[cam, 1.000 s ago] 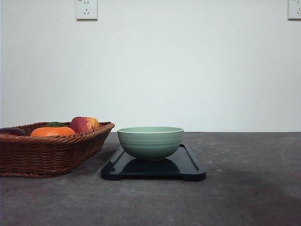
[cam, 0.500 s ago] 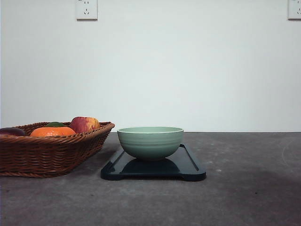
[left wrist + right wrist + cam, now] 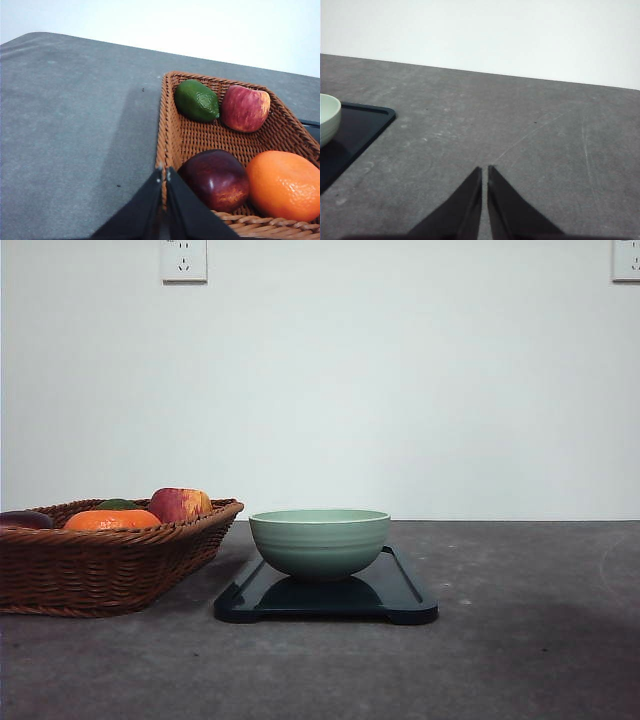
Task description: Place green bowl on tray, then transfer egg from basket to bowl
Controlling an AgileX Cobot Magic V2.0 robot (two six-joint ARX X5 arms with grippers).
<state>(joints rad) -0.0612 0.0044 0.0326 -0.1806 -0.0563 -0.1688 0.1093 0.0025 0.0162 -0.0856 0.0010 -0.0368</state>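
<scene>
On tray (image 3: pixel 405 592), green bowl (image 3: pixel 320 541), beside basket (image 3: pixel 100 565)

Open table (image 3: pixel 520 640) right of tray (image 3: pixel 400 595)

A bare test bench in a lab-like room: a grey, scuffed table (image 3: pixel 520 640) meets a plain white wall (image 3: pixel 400 390) carrying two white power sockets, one at eleven o'clock (image 3: pixel 184 260) and one at two o'clock (image 3: pixel 626 260). Nothing homely furnishes it; a few props sit staged on the tabletop.
</scene>
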